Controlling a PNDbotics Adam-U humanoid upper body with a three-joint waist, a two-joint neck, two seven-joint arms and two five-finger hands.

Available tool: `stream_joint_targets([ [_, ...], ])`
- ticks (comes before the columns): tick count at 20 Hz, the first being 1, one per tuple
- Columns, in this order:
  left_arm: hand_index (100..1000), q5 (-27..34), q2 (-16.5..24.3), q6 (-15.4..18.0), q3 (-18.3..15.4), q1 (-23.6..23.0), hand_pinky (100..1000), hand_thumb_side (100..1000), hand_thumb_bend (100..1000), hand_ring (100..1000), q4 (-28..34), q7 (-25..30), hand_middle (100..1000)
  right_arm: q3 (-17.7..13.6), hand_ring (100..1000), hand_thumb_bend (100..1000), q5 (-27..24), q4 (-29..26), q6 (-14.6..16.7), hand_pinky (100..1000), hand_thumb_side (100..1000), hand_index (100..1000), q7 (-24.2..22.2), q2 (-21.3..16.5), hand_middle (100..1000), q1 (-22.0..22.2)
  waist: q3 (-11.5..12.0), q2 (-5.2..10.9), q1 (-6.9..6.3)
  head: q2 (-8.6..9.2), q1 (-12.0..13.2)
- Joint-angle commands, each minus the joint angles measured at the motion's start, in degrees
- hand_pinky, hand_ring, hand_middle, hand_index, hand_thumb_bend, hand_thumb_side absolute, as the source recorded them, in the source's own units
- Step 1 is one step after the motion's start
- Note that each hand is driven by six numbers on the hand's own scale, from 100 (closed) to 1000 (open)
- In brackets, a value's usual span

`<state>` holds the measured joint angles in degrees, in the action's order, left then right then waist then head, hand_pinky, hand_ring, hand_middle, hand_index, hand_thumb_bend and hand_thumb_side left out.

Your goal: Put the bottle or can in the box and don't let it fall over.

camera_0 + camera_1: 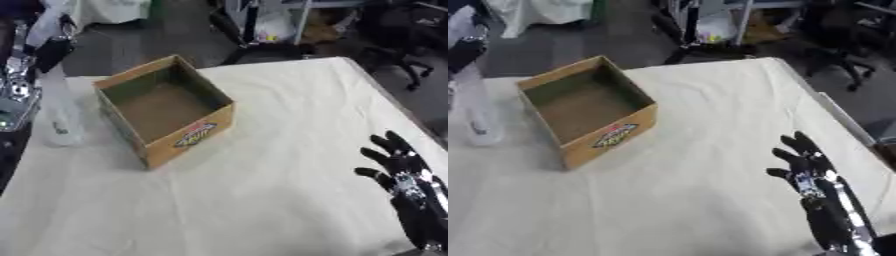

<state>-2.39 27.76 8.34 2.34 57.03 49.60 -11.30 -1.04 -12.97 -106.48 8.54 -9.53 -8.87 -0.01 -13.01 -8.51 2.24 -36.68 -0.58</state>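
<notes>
Room: kinda cluttered workshop behind the desk, dark floor, what looks like an office chair up at 2 o'clock and some metal frame legs with stuff piled around 12 o'clock.
Desk: covered in a pale cream cloth, a bit wrinkled; the far edge runs askew across the top of the view.
Box: open-topped brown cardboard box, sitting at about 10 o'clock from the middle of the desk, turned corner-on to the camera. Nothing inside that I can see, just the bare bottom. There's a coloured logo on the near side wall.
Bottle: clear plastic bottle, upright, base held above the cloth just beside the box's left wall, at 9 o'clock. Outside the box, not in it.
Left hand: up at the 10 o'clock corner, black left hand wrapped around the upper part of the bottle. It's pretty blurry up there, but the fingers do look closed round it.
Right hand: black and silver right hand down at 4 to 5 o'clock, held above the cloth near the right edge, fingers spread out and pointing up the desk, holding nothing. Well apart from both box and bottle.
</notes>
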Motion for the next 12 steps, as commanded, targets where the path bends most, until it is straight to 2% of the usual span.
stream_joint_targets([
  [1, 543, 2.34, 2.39, 0.31, 0.28, 1.31, 222, 362, 100, 705, 3.26, 0.18, 492, -0.26, 901, 100, -0.21, -0.52, 0.12, 736, 541, 1000, -0.03, -0.97, 927, -0.31, 0.06, 1.02, -0.02, 0.39, -0.21],
  [8, 536, 8.75, 2.04, 0.31, 1.57, 2.48, 231, 374, 100, 680, 9.39, 1.35, 477, -0.16, 902, 100, -0.19, -0.49, 0.13, 736, 542, 1000, -0.09, -1.03, 927, -0.27, 0.20, 1.35, 0.08, 0.29, -0.33],
  [12, 535, 12.98, 1.15, -0.08, 3.81, 3.66, 235, 379, 100, 671, 13.86, 4.00, 475, -0.02, 902, 100, -0.21, -0.45, 0.12, 736, 542, 1000, -0.18, -1.05, 927, -0.26, 0.05, 1.48, 0.12, 0.24, -0.16],
])
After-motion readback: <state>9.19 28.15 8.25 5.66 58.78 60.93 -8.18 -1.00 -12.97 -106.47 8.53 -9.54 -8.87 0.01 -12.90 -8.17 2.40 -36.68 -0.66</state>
